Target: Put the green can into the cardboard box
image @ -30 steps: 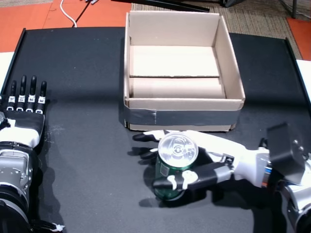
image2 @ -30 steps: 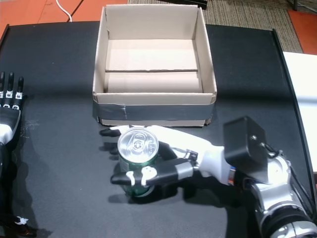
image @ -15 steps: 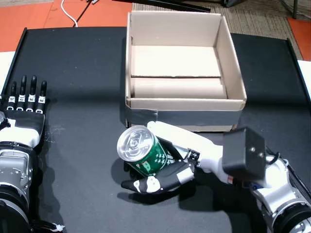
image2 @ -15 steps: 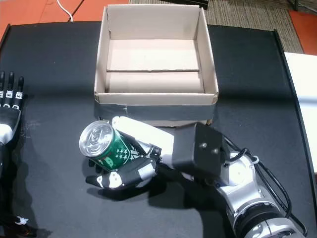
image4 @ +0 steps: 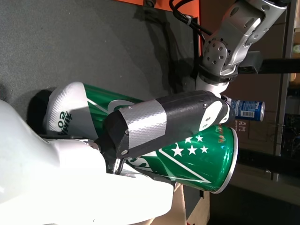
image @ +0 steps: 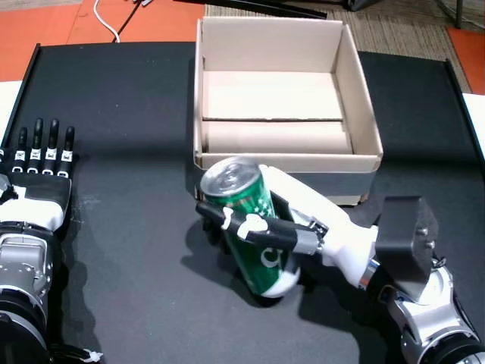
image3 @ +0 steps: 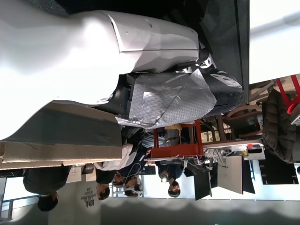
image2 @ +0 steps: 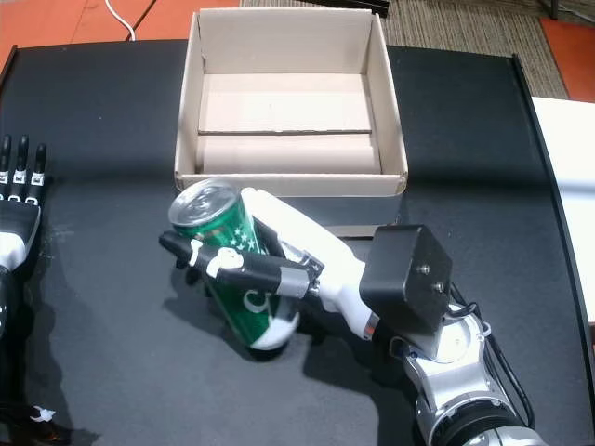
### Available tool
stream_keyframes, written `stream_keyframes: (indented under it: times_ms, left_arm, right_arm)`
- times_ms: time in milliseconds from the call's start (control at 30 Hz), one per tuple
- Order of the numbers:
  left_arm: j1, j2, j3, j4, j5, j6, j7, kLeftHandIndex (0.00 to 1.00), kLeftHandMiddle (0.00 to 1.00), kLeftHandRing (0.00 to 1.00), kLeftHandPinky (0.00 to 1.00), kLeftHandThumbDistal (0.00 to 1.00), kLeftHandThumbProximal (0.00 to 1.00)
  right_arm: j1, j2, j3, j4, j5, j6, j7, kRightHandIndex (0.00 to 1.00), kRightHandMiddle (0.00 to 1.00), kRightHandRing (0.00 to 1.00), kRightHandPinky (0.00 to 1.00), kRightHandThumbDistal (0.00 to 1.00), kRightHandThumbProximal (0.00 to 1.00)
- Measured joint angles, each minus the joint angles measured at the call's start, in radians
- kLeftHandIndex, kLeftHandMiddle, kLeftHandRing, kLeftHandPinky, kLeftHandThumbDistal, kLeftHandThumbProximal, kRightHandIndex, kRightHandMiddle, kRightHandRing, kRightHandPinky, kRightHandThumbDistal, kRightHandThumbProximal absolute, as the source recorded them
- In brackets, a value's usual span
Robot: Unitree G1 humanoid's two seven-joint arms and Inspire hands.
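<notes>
Green can (image: 250,221), silver-topped and tilted, sits clasped in the right hand (image: 303,220) at 6 o'clock of the bare cardboard box (image: 364,98); the left hand (image: 38,178) lies flat at 9 o'clock on the black surface (image: 121,106), fingers spread. The other head view shows the can (image2: 232,260) likewise. Right wrist view: white stars mark the can (image4: 187,154); its lettering is unreadable.

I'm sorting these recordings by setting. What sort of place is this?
Probably a robotics lab or demo hall: a black-topped test table holding only a cardboard box, people seated at cluttered desks in the left wrist view, and orange flooring with a loose cable.
</notes>
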Motion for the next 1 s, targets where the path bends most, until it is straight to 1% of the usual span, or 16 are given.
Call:
stream_keyframes:
  times_ms: [133,200,300,367,400,467,500,533,567,633,700,767,800,833,933,1000]
  left_arm:
    - [0.0,-0.001,0.001,0.0,-0.002,0.001,-0.014,0.69,0.69,0.79,0.92,0.0,1.0]
    - [0.0,0.0,0.002,0.0,-0.002,0.001,-0.014,0.68,0.7,0.79,0.91,0.0,0.99]
    - [0.0,-0.001,0.001,0.0,-0.002,0.002,-0.013,0.68,0.69,0.78,0.9,0.0,0.99]
    - [0.0,-0.001,0.001,0.0,-0.002,0.003,-0.013,0.68,0.68,0.78,0.9,0.0,0.99]
    - [0.0,-0.001,0.001,0.0,-0.002,0.003,-0.012,0.68,0.69,0.78,0.91,0.0,1.0]
    - [0.0,-0.001,0.0,0.0,-0.002,0.003,-0.008,0.69,0.69,0.78,0.91,0.0,1.0]
    - [0.0,-0.001,0.0,0.0,-0.001,0.003,-0.007,0.68,0.69,0.78,0.9,0.0,0.99]
    - [0.0,-0.001,0.0,0.0,-0.001,0.003,-0.007,0.66,0.68,0.78,0.88,0.0,0.98]
    - [0.0,-0.001,-0.001,0.0,-0.001,0.003,-0.007,0.65,0.68,0.77,0.87,0.0,0.97]
    - [0.0,-0.001,-0.002,0.0,-0.001,0.003,-0.005,0.65,0.67,0.77,0.86,0.0,0.95]
    - [0.0,-0.003,-0.002,0.0,0.0,0.003,-0.003,0.67,0.67,0.77,0.87,0.0,0.96]
    - [0.0,-0.004,-0.002,0.0,-0.001,0.003,-0.003,0.66,0.67,0.77,0.88,0.0,0.97]
    - [0.0,-0.005,-0.002,0.0,-0.001,0.003,-0.003,0.66,0.67,0.78,0.88,0.0,0.97]
    - [0.0,-0.005,-0.002,0.0,-0.001,0.003,-0.003,0.67,0.68,0.8,0.9,0.0,0.98]
    - [0.001,-0.004,-0.002,0.0,-0.001,0.003,-0.007,0.69,0.7,0.81,0.92,0.0,1.0]
    - [0.001,-0.005,-0.002,0.0,-0.001,0.003,-0.015,0.7,0.7,0.81,0.92,0.0,1.0]
  right_arm:
    - [-0.017,-0.016,0.018,-0.044,-0.045,-0.144,-0.104,0.05,0.11,0.19,0.11,0.0,0.74]
    - [-0.027,-0.017,0.017,-0.063,-0.045,-0.198,-0.121,0.02,0.09,0.17,0.11,0.01,0.81]
    - [-0.045,-0.02,0.017,-0.13,-0.056,-0.338,-0.197,0.02,0.09,0.18,0.11,0.0,0.79]
    - [-0.068,-0.026,0.017,-0.169,-0.053,-0.406,-0.222,0.0,0.05,0.15,0.1,0.02,0.86]
    - [-0.081,-0.03,0.017,-0.184,-0.053,-0.434,-0.228,0.0,0.04,0.14,0.09,0.06,0.86]
    - [-0.095,-0.037,0.016,-0.209,-0.055,-0.472,-0.254,0.0,0.0,0.11,0.07,0.01,0.85]
    - [-0.102,-0.042,0.013,-0.217,-0.063,-0.488,-0.279,0.0,0.0,0.1,0.07,0.0,0.77]
    - [-0.111,-0.047,0.011,-0.218,-0.071,-0.499,-0.296,0.0,0.0,0.08,0.06,0.0,0.7]
    - [-0.123,-0.054,0.01,-0.218,-0.08,-0.508,-0.313,0.0,0.0,0.07,0.05,0.0,0.68]
    - [-0.151,-0.067,0.005,-0.216,-0.097,-0.524,-0.352,0.0,0.0,0.04,0.04,0.1,0.78]
    - [-0.181,-0.076,0.001,-0.213,-0.105,-0.526,-0.386,0.0,0.0,0.0,0.03,0.14,0.79]
    - [-0.214,-0.084,-0.013,-0.209,-0.131,-0.527,-0.443,0.0,0.0,0.0,0.03,0.09,0.73]
    - [-0.226,-0.091,-0.026,-0.209,-0.164,-0.528,-0.491,0.0,0.0,0.0,0.04,0.1,0.71]
    - [-0.239,-0.1,-0.035,-0.208,-0.209,-0.528,-0.552,0.0,0.0,0.0,0.04,0.14,0.74]
    - [-0.28,-0.135,-0.034,-0.205,-0.385,-0.48,-0.78,0.0,0.0,0.0,0.04,0.38,0.79]
    - [-0.326,-0.153,-0.01,-0.173,-0.479,-0.414,-0.933,0.0,0.0,0.0,0.07,0.36,0.79]
